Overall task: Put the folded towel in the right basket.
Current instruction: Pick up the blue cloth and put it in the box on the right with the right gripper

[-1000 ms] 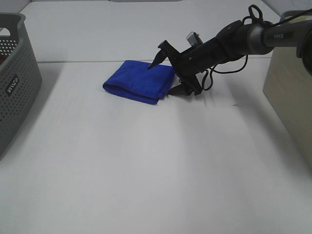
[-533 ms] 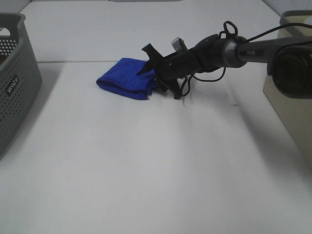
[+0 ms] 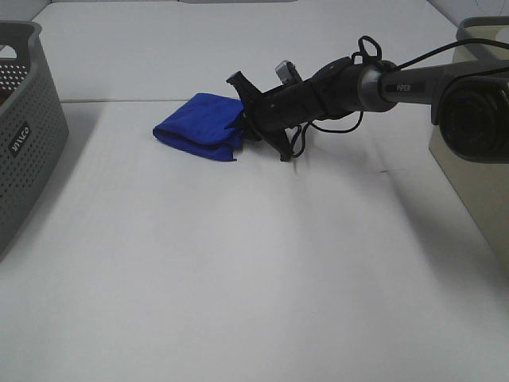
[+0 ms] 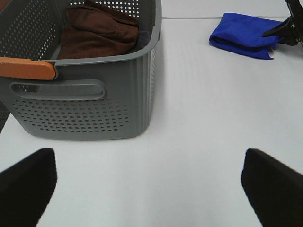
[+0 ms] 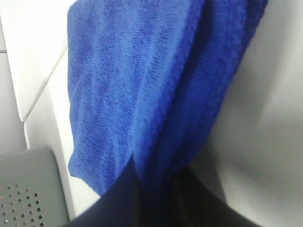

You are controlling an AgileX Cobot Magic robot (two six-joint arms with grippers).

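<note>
The folded blue towel [image 3: 195, 123] lies on the white table at the back middle, bunched at its right end. My right gripper [image 3: 250, 131] reaches in from the right with its jaws nearly closed, pinching the towel's right edge between its fingers. In the right wrist view the towel [image 5: 156, 85] fills the frame, with a dark finger [image 5: 142, 203] against it. The towel also shows in the left wrist view [image 4: 246, 33]. My left gripper [image 4: 151, 189] is open and empty, near the grey basket. The right basket [image 3: 477, 143] is beige, at the right edge.
A grey perforated basket [image 3: 24, 119] stands at the left edge. In the left wrist view this basket [image 4: 94, 94] holds a brown towel [image 4: 94, 33]. A seam in the table runs behind the blue towel.
My right gripper has moved left onto the towel's right edge. The towel has slid left and bunched up.
</note>
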